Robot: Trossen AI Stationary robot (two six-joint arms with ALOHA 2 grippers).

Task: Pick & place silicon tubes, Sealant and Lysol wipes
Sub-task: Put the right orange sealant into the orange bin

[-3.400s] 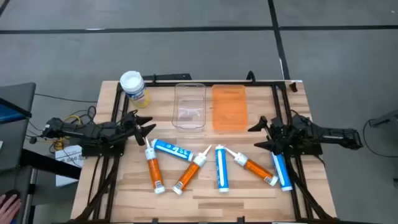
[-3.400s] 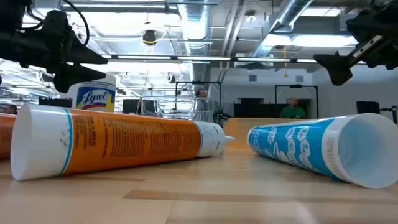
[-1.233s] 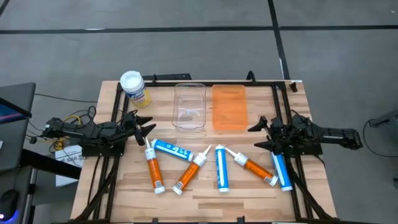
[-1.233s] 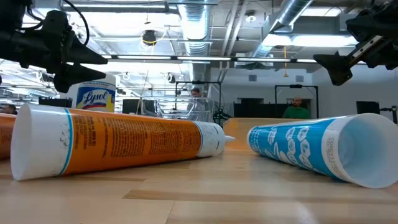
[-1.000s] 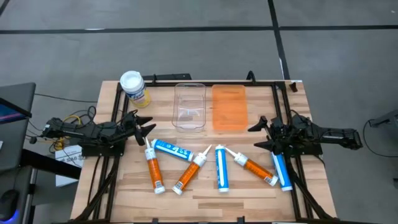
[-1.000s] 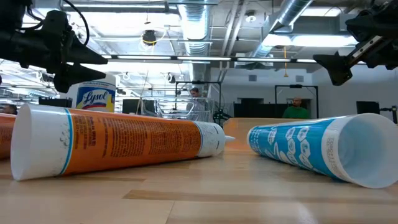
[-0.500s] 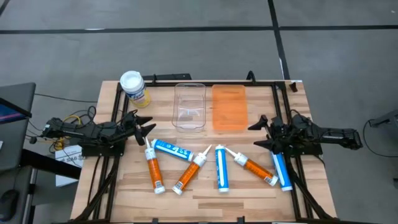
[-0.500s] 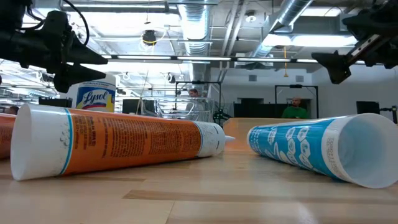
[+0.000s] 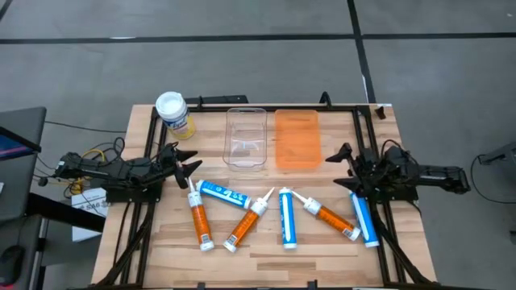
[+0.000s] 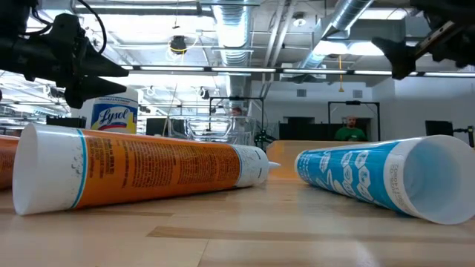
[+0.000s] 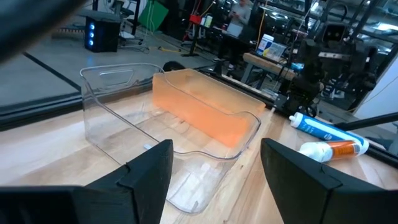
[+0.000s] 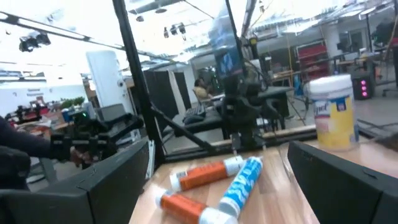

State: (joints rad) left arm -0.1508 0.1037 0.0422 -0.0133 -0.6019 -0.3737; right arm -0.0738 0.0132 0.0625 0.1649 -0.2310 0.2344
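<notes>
**Both grippers empty above the table, tubes and wipes untouched**

The left gripper [image 9: 187,165] hovers at the table's [image 9: 266,242] left edge, fingers parted, holding nothing. The right gripper [image 9: 345,165] hangs at the right edge with its fingers spread wide, also empty.

The Lysol wipes [image 9: 172,113] stand upright at the far left corner. A clear bin [image 9: 246,137] and an orange bin [image 9: 297,139] sit side by side at the far middle.

Six tubes lie across the near half: two orange tubes [image 9: 198,219] and a blue-and-white tube [image 9: 224,194] on the left, a blue one [image 9: 287,217] in the middle, an orange one [image 9: 330,217] and a blue one [image 9: 364,219] on the right, below the right gripper.
</notes>
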